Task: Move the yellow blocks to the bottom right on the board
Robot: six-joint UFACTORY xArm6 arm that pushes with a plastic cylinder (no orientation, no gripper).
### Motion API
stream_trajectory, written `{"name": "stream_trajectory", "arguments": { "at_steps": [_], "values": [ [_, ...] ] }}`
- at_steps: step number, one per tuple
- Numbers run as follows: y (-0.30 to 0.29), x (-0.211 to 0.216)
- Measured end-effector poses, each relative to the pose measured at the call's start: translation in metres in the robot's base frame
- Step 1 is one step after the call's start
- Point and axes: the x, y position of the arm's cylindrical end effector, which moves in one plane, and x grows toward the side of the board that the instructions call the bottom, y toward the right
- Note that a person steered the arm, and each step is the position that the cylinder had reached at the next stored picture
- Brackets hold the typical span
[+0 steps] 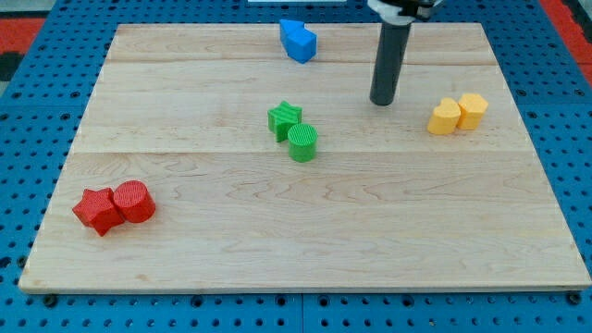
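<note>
**Yellow pair waits at far right**

Pale wooden worktop (305,231) carries two touching yellow blocks (458,114) at its far right. My tip (383,101) rests just left of them, apart; no hand is fitted. They look light, stiff, prone to sliding; push their far faces.

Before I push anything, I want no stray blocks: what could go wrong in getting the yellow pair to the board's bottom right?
1. My tip stands to the view's left of the two yellow blocks, roughly level with them. A straight push from here would likely send them toward the board's right edge, which is close, not down.
2. The yellow blocks touch side by side; an off-centre push may split them.
</note>
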Motion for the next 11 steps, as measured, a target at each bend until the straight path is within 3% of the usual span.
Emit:
{"name": "stream_trajectory", "arguments": {
  "at_steps": [2, 3, 6, 7, 8, 9, 10, 11],
  "values": [
    [0.101, 0.001],
    [0.105, 0.004],
    [0.106, 0.137],
    [0.099, 0.144],
    [0.075, 0.12],
    [0.048, 0.158],
    [0.057, 0.143],
    [0.108, 0.093]
  ]
}}
